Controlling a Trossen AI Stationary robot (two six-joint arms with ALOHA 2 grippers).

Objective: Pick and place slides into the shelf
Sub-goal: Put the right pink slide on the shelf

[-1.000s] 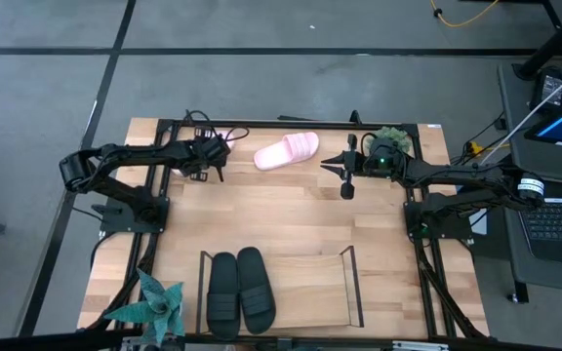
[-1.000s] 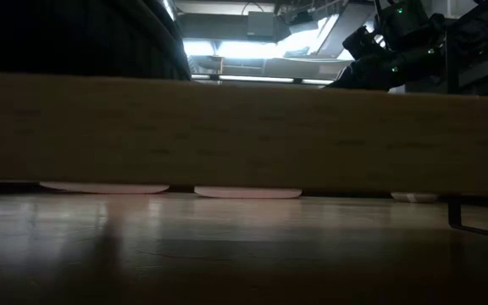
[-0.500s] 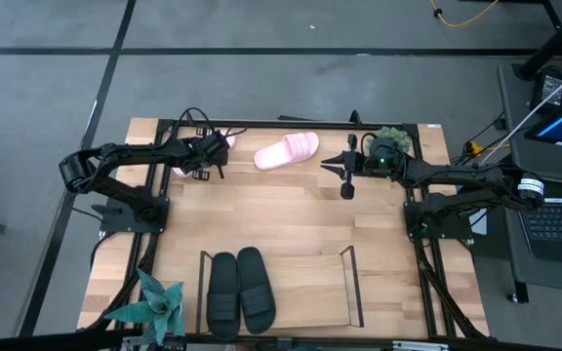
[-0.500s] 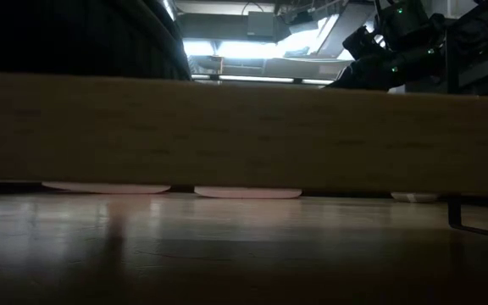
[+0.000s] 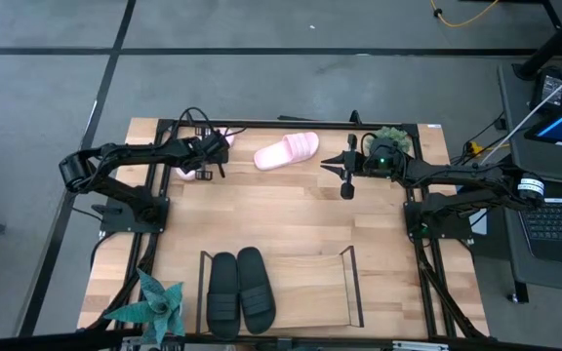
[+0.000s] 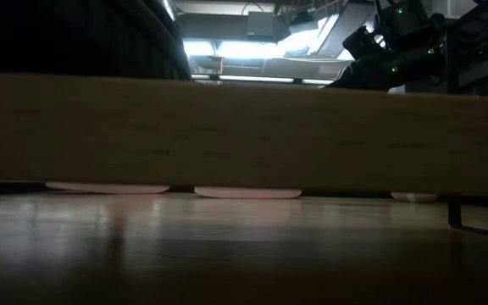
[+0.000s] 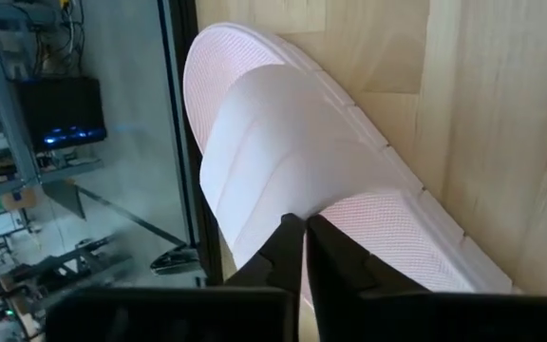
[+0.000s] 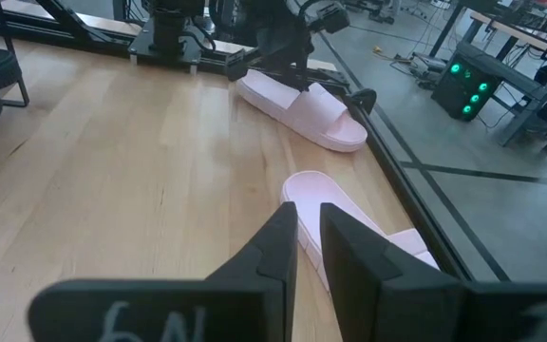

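The left tool [image 7: 297, 249] is clamped on the broad strap of a pale pink foam slide sandal [image 7: 302, 180] at the far left edge of the light wooden bench [image 5: 291, 210]. Its mate [image 5: 287, 151] lies nearby; the matte black pair [image 5: 239, 291] already sits in the low black-wire shelf [image 5: 349, 283]. Best lifted straight up, keeping the sole level, before carrying it toward the shelf's free side. The right tool [image 8: 307, 237] hovers with its fingers nearly together, holding nothing.

Even, bright overhead light on the pale wooden worktop [image 5: 291, 210]; the low view is dim, backlit at 12 o'clock.
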